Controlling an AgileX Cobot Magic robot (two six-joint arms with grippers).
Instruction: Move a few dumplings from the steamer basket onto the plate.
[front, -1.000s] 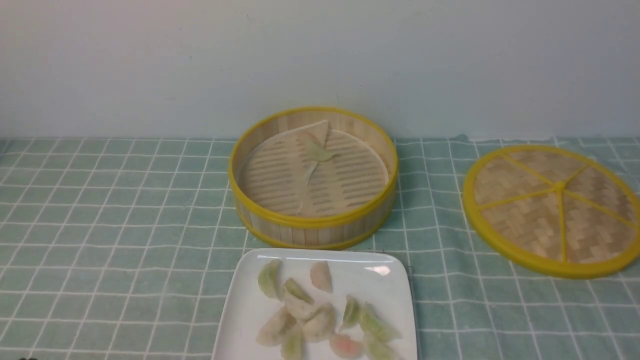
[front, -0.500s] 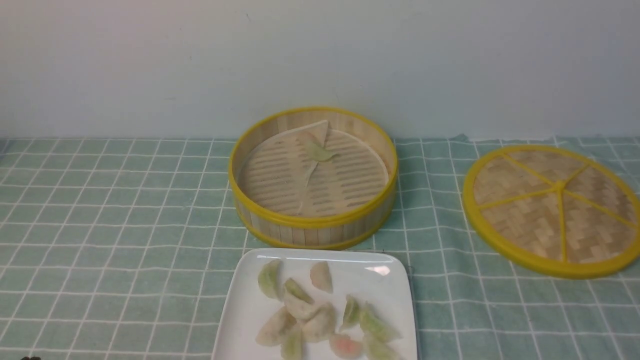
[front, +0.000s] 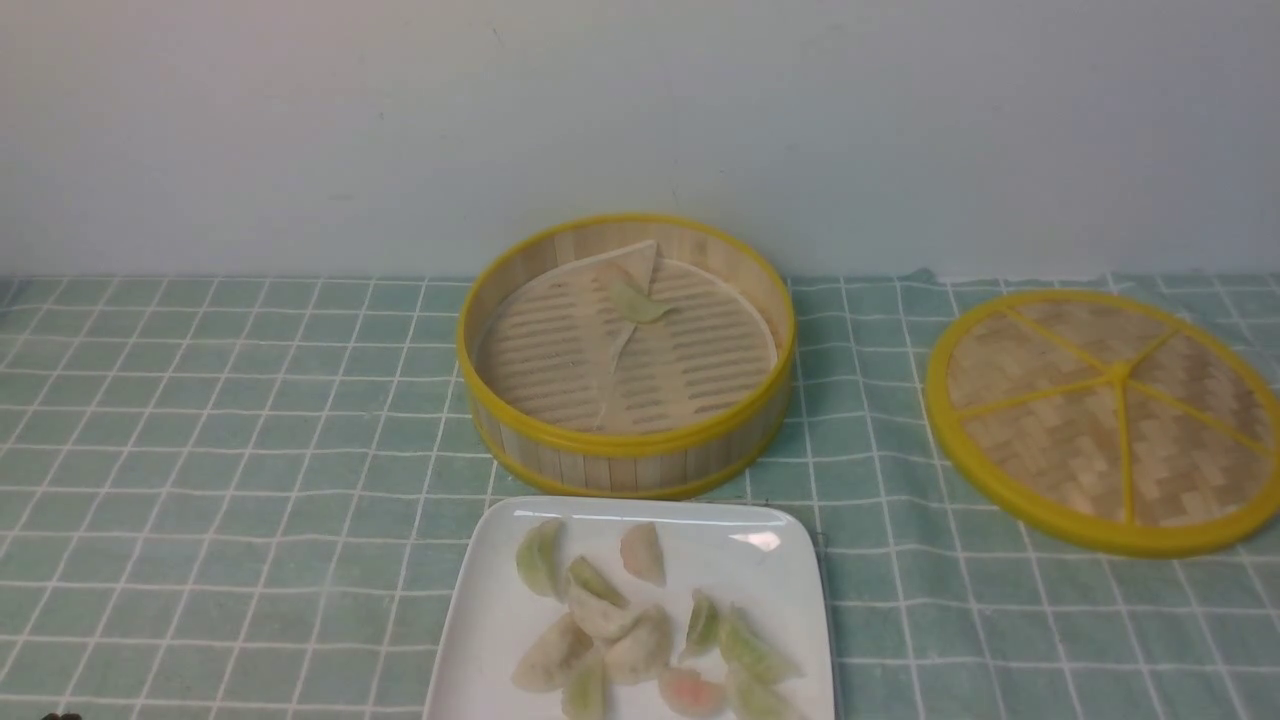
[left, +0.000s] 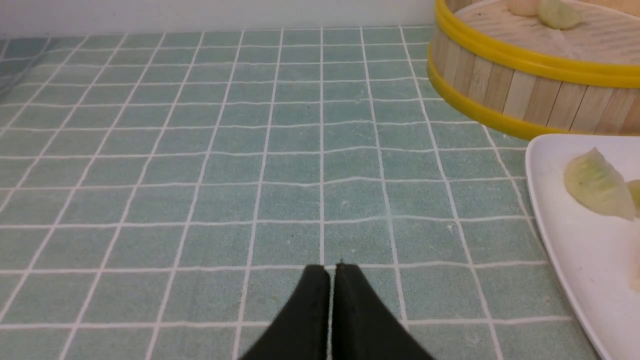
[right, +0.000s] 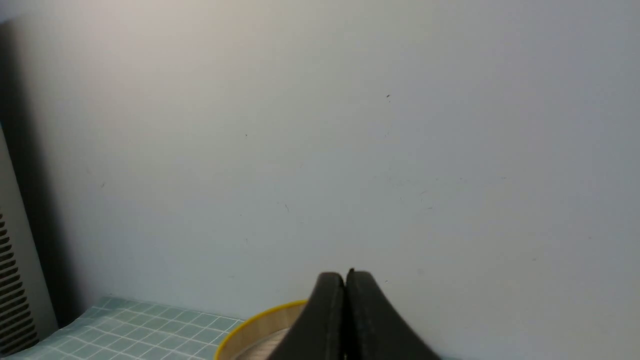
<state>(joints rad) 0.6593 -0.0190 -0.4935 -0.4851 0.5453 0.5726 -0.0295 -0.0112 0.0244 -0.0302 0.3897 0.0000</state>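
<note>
The steamer basket stands mid-table with two dumplings left at its far side. In front of it the white plate holds several dumplings. Neither gripper shows in the front view. In the left wrist view my left gripper is shut and empty, low over the cloth, with the plate, one of its dumplings and the basket off to one side. In the right wrist view my right gripper is shut and empty, raised and facing the wall, with the basket rim below.
The flat woven yellow-rimmed lid lies on the cloth right of the basket. A green checked cloth covers the table, and a pale wall stands close behind. A grey vented panel shows at the right wrist view's edge.
</note>
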